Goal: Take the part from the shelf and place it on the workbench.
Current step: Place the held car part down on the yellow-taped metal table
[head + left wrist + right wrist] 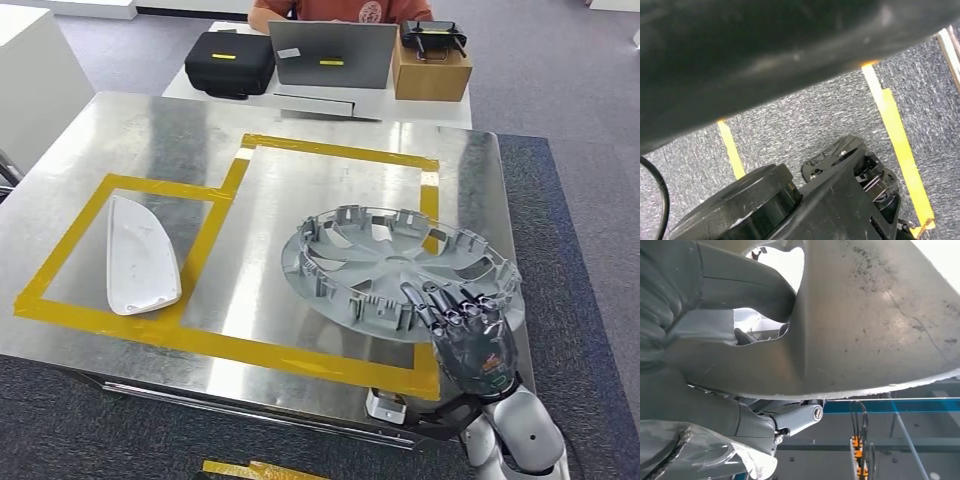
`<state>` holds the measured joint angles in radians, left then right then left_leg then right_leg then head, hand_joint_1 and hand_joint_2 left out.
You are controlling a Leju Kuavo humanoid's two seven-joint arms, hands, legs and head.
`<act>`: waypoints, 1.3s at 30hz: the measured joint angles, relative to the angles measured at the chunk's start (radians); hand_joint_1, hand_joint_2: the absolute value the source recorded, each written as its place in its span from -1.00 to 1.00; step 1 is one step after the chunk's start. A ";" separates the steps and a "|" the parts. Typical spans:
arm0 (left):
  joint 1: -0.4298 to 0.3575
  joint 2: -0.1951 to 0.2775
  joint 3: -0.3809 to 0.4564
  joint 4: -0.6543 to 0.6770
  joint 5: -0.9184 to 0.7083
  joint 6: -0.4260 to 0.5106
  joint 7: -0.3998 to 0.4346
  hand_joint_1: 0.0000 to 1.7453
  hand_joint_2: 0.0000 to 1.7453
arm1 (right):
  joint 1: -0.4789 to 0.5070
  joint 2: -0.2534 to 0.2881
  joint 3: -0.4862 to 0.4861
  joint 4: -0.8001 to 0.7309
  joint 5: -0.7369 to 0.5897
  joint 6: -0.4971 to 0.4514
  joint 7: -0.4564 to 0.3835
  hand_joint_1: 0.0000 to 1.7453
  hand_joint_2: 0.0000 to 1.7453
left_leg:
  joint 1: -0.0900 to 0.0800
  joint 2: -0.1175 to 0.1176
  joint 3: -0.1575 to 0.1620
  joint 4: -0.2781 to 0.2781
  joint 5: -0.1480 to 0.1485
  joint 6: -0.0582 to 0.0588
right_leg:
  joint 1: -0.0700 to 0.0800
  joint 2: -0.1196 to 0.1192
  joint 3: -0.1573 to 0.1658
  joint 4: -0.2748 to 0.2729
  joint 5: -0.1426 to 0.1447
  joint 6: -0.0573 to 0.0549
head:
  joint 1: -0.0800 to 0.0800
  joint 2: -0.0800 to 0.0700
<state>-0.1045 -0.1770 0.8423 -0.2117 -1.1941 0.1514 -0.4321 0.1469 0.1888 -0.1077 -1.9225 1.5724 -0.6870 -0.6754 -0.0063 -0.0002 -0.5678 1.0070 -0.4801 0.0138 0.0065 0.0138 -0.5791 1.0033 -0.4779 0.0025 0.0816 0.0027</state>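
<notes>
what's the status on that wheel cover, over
Right hand grips the wheel cover by its near rim, tilted over the workbench. White part lies apart in the left taped box.

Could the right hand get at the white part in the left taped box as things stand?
Probably not: the right hand grips the grey wheel cover, which also lies between it and the white part.

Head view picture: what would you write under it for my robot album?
Robot's right hand holds a grey hubcap over the taped steel workbench, near a white part.
</notes>
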 joint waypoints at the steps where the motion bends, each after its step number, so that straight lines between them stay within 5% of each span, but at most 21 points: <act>1: 0.000 0.000 0.000 0.000 0.000 0.000 0.002 -1.00 -1.00 | 0.000 -0.001 0.000 0.001 0.000 0.000 -0.003 1.00 1.00 | 0.000 0.000 0.000 0.000 0.000 0.000 | 0.000 0.000 0.000 0.000 0.000 0.000 | 0.000 0.000; 30: -0.006 0.000 -0.024 0.001 -0.003 0.015 0.017 -1.00 -1.00 | -0.002 -0.068 0.182 -0.009 0.000 0.000 -0.022 1.00 1.00 | 0.000 0.000 0.000 0.000 0.000 0.000 | 0.000 0.000 0.000 0.000 0.000 0.000 | 0.000 0.000; 34: -0.006 0.000 -0.024 0.001 -0.004 0.010 0.021 -1.00 1.00 | -0.002 -0.072 0.181 -0.004 0.000 -0.001 -0.022 -1.00 -1.00 | 0.000 0.000 0.000 0.000 0.000 0.000 | 0.000 0.000 0.000 0.000 0.000 0.000 | 0.000 0.000; 36: -0.006 0.000 -0.026 0.001 -0.007 0.004 0.021 -1.00 1.00 | -0.002 -0.073 0.180 -0.001 0.000 -0.003 -0.022 -1.00 -1.00 | 0.000 0.000 0.000 0.000 0.000 0.000 | 0.000 0.000 0.000 0.000 0.000 0.000 | 0.000 0.000; 39: -0.006 0.001 -0.030 0.001 -0.009 -0.002 0.021 -1.00 -0.50 | -0.002 -0.073 0.179 0.002 0.000 -0.005 -0.022 -1.00 -1.00 | 0.000 0.000 0.000 0.000 0.000 0.000 | 0.000 0.000 0.000 0.000 0.000 0.000 | 0.000 0.000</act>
<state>-0.1101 -0.1764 0.8127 -0.2110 -1.2030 0.1492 -0.4112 0.1448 0.1156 0.0716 -1.9207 1.5722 -0.6919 -0.6977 -0.0063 -0.0001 -0.5678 1.0070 -0.4802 0.0138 0.0065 0.0140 -0.5793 1.0033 -0.4779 0.0025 0.0814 0.0027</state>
